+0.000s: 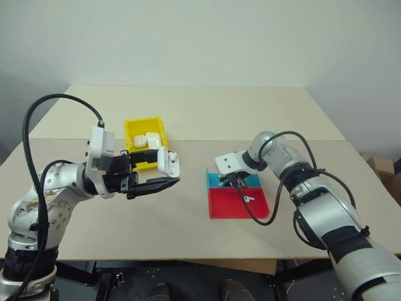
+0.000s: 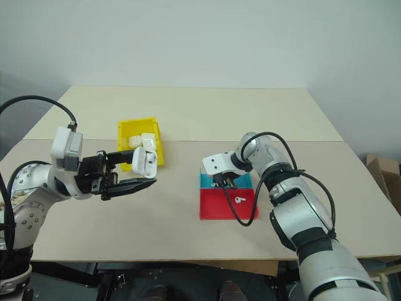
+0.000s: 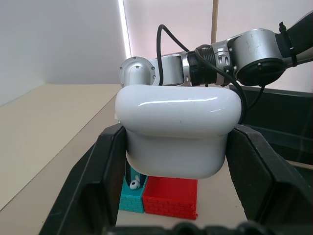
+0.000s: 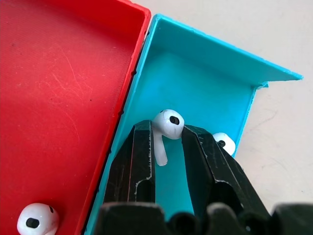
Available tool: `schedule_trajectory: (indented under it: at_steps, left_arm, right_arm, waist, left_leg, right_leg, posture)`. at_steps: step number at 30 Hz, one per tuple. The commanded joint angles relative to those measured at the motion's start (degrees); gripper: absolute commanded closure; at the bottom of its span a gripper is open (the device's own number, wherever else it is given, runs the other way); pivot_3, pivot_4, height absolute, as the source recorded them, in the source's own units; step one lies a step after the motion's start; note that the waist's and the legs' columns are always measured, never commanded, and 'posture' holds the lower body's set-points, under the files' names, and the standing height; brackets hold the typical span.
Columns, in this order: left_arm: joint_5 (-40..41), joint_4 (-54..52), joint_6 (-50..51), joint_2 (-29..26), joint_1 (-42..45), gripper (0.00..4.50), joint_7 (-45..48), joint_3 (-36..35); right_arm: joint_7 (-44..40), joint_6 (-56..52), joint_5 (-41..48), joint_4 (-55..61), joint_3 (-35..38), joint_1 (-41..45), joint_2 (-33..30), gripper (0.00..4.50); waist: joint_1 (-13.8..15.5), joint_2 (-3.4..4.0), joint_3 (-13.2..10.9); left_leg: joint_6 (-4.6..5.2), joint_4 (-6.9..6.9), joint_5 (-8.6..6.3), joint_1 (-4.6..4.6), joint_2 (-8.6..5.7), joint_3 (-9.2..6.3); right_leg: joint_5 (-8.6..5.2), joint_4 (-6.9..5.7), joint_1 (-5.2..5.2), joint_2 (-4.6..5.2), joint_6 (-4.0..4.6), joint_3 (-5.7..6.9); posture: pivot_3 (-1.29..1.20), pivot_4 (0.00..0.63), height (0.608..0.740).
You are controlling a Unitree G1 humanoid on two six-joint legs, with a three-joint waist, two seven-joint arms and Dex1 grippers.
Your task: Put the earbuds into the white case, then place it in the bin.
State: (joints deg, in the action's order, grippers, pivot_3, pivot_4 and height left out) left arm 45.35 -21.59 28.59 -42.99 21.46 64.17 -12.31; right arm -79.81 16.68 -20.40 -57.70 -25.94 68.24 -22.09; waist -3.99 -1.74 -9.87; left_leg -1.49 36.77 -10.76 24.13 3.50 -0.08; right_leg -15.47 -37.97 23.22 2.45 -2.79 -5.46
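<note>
My left gripper [image 1: 164, 172] is raised above the table and shut on the white case [image 1: 168, 162], whose rounded body sits between its two black fingers [image 3: 105, 161]. My right gripper [image 1: 238, 182] reaches down into the blue tray [image 1: 215, 180], its fingertips shut on an earbud [image 4: 166, 128] whose stem lies between them. A second earbud [image 4: 224, 142] lies just beside those fingers in the blue tray. Another earbud [image 1: 249, 199] rests in the red tray [image 1: 227, 208]. The yellow bin [image 1: 144, 124] stands behind the held case and has white cases [image 1: 145, 140] in it.
The red and blue trays sit side by side at the table's middle right. The bin is at the middle left. A black cable loops from my right wrist over the red tray. Cardboard boxes [image 1: 382, 169] stand off the table's right edge.
</note>
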Motion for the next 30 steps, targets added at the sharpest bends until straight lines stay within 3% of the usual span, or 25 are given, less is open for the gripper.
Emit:
schedule_trajectory:
  at_steps: [1, 5, 9, 12, 17, 21, 26, 30]
  left_arm:
    - [1.2, -0.82, -0.74, -0.51, 0.79, 1.74, 0.46, -0.97]
    - [1.3, 0.73, -0.57, -0.25, 2.42, 1.74, 1.84, 0.1]
    - [0.86, 3.53, -0.79, 0.79, 5.13, 1.74, 3.58, 1.89]
    - [0.31, 5.57, -1.16, 2.17, 7.24, 1.74, 4.54, 3.54]
    - [-1.45, 9.35, -1.86, 5.82, 11.16, 1.74, 4.65, 6.7]
    - [-3.64, 14.06, -2.67, 8.8, 15.34, 1.74, 5.14, 9.33]
    - [-5.98, 20.3, -4.22, 12.0, 20.61, 1.74, 7.4, 11.83]
    - [-6.63, 21.86, -4.72, 13.13, 22.03, 1.74, 9.06, 12.5]
  right_arm:
    - [-1.5, -2.71, 2.73, 3.14, 2.31, -0.81, -1.67, 3.67]
    - [-5.26, -11.13, 9.02, 9.12, 7.69, -1.14, -4.86, 3.67]
    - [-10.95, -27.91, 18.44, 20.26, 13.96, -3.28, -8.67, 3.67]
    - [-10.4, -41.75, 26.23, 30.32, 19.4, -6.44, -11.06, 3.67]
    - [4.76, -68.63, 47.98, 54.34, 38.57, -13.42, -7.07, 3.67]
    - [19.37, -78.57, 61.54, 70.59, 48.19, -20.42, 1.48, 3.67]
    - [32.83, -80.33, 68.96, 83.34, 46.22, -27.01, 9.33, 3.67]
    - [37.95, -77.96, 69.71, 87.48, 41.94, -30.84, 10.63, 3.67]
  waist:
    - [0.02, 0.0, 0.0]
    - [0.29, 0.02, -0.02]
    - [0.65, 0.03, -0.02]
    - [1.05, 0.03, -0.02]
    - [1.55, 0.03, -0.03]
    - [1.58, 0.03, -0.02]
    - [1.46, 0.03, -0.02]
    - [1.28, 0.03, -0.02]
  left_leg:
    - [0.0, 0.0, 0.0, 0.01, 0.0, 0.0]
    - [0.0, 0.0, 0.0, 0.05, -0.01, 0.0]
    - [0.0, 0.0, 0.0, 0.05, -0.01, -0.01]
    - [0.0, 0.0, 0.0, 0.05, -0.01, 0.0]
    - [0.01, 0.01, 0.0, 0.1, -0.02, 0.0]
    - [0.01, 0.01, 0.0, 0.1, -0.02, -0.04]
    - [0.0, 0.02, 0.0, 0.1, -0.05, -0.05]
    - [0.01, 0.0, 0.0, 0.14, -0.04, -0.05]
  right_leg:
    - [0.0, 0.01, 0.0, 0.0, 0.0, 0.0]
    - [0.0, 0.02, 0.03, 0.01, 0.0, 0.0]
    - [0.0, 0.03, 0.02, 0.01, 0.0, 0.01]
    - [0.0, 0.04, 0.01, 0.01, -0.01, 0.02]
    - [0.0, 0.02, 0.04, 0.0, -0.01, 0.01]
    - [0.0, 0.01, 0.03, -0.01, -0.01, 0.01]
    - [-0.01, 0.01, 0.02, 0.0, -0.02, 0.02]
    - [-0.01, 0.03, 0.08, -0.01, -0.02, 0.0]
  posture:
    - [0.0, 0.15, 0.74]
    - [0.0, 0.15, 0.74]
    - [0.0, 0.15, 0.74]
    - [0.0, 0.15, 0.74]
    - [0.0, 0.15, 0.74]
    - [0.0, 0.15, 0.74]
    - [0.0, 0.15, 0.74]
    - [0.0, 0.15, 0.74]
